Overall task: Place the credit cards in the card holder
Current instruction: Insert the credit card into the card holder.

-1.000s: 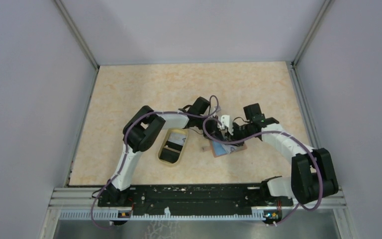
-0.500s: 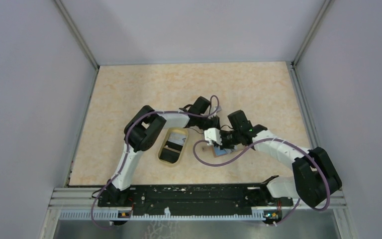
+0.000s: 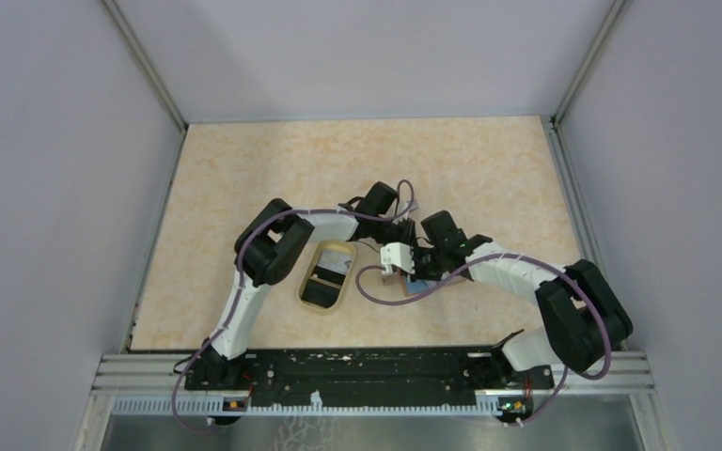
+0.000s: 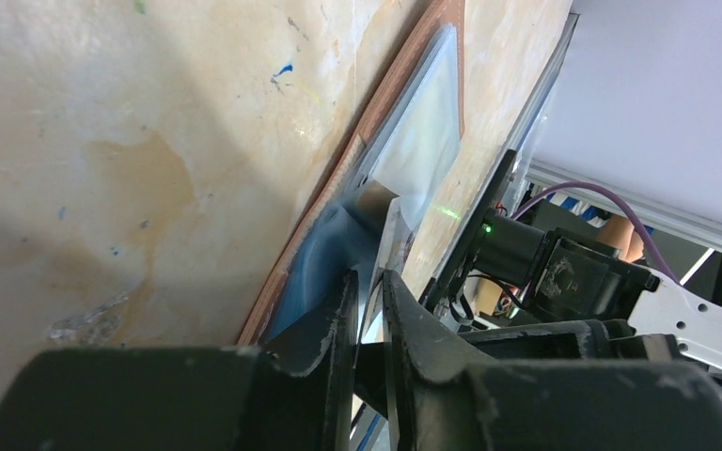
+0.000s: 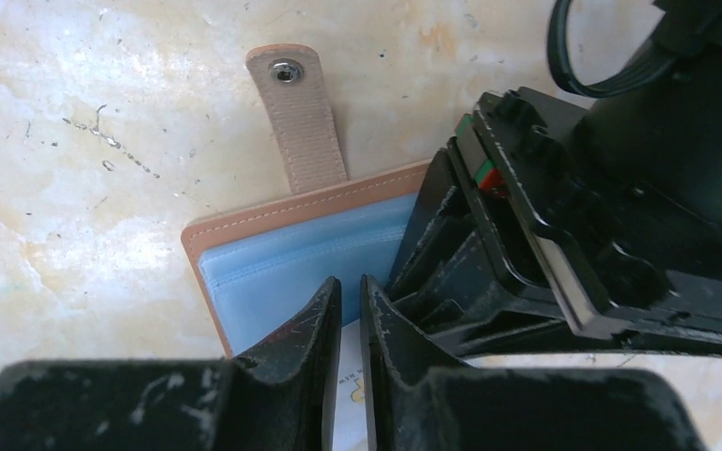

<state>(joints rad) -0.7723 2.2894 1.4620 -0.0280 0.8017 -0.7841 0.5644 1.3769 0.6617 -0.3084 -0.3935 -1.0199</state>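
The card holder (image 5: 273, 268) lies open on the table, light blue inside up, brown rim and snap tab (image 5: 299, 122) toward the left side. My right gripper (image 5: 350, 282) is shut, its tips over the blue lining; a white credit card (image 5: 349, 404) with a yellow mark lies flat under its gap. My left gripper (image 4: 368, 282) stands at the holder's other half, slightly open around a thin leaf of the card holder (image 4: 404, 160) seen edge-on. In the top view both grippers, left (image 3: 406, 240) and right (image 3: 412, 274), crowd over the holder (image 3: 421, 283). More cards (image 3: 332, 270) sit in the dish.
An oval tan-rimmed dish (image 3: 338, 246) stands just left of the grippers. Purple cables loop from both wrists over the work spot. Metal frame rails (image 3: 155, 202) border the table left and right, and grey walls close it in.
The right arm swung left and its gripper came down over the card holder, jaws narrowing. The left arm stayed almost where it was.
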